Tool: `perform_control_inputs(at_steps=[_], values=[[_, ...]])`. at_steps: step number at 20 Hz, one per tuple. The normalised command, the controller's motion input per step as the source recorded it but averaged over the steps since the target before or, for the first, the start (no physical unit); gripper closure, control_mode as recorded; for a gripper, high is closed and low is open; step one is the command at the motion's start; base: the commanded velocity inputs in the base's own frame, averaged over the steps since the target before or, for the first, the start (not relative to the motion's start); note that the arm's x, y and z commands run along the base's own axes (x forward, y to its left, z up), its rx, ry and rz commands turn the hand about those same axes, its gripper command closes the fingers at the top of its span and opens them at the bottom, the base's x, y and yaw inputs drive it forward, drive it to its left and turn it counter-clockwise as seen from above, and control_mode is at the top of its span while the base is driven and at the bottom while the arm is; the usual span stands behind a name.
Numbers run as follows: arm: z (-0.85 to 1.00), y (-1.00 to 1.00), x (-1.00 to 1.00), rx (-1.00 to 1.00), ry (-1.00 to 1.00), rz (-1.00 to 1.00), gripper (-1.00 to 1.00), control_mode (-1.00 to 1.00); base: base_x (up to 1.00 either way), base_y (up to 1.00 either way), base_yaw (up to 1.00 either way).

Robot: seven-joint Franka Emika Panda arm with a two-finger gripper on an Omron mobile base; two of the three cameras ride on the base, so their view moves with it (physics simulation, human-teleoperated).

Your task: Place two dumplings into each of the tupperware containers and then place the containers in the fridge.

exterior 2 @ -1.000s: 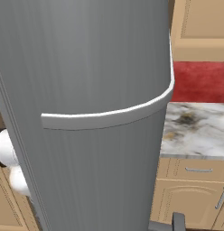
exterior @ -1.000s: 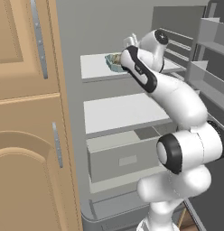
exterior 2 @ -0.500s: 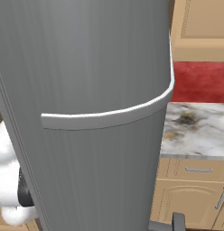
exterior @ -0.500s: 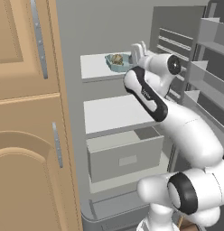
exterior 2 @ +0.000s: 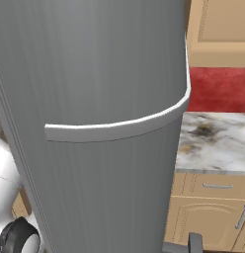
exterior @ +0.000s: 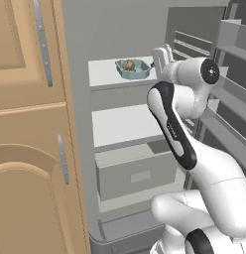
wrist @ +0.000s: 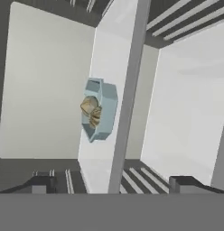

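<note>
The light blue container sits on the fridge's upper shelf, holding 2 dumplings. It is probably light, stiff and thin-walled; grip across its flared rim. To its right, the gripper has its fingers apart, holding nothing.

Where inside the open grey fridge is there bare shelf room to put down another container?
The top white shelf is bare left of the small light blue container holding dumplings. The middle white shelf, above the grey drawer, looks fully bare. Also bare: the top shelf's right end, behind the open gripper.
</note>
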Motion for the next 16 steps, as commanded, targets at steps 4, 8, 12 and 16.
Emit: perform_control_inputs(at_steps=[4,8,12,16], values=[[0.10,0.00,-1.00,-0.17,0.26,0.02,-1.00,-1.00,0.00,0.00,0.00],[-0.03,-0.01,-1.00,-0.25,0.11,0.15,-1.00,-1.00,0.00,0.00,0.00],[0.00,0.00,-1.00,-0.24,0.18,0.28,-1.00,-1.00,0.00,0.00,0.00],[0.00,0.00,-0.88,-0.18,0.20,0.42,-1.00,-1.00,0.00,0.00,0.00]])
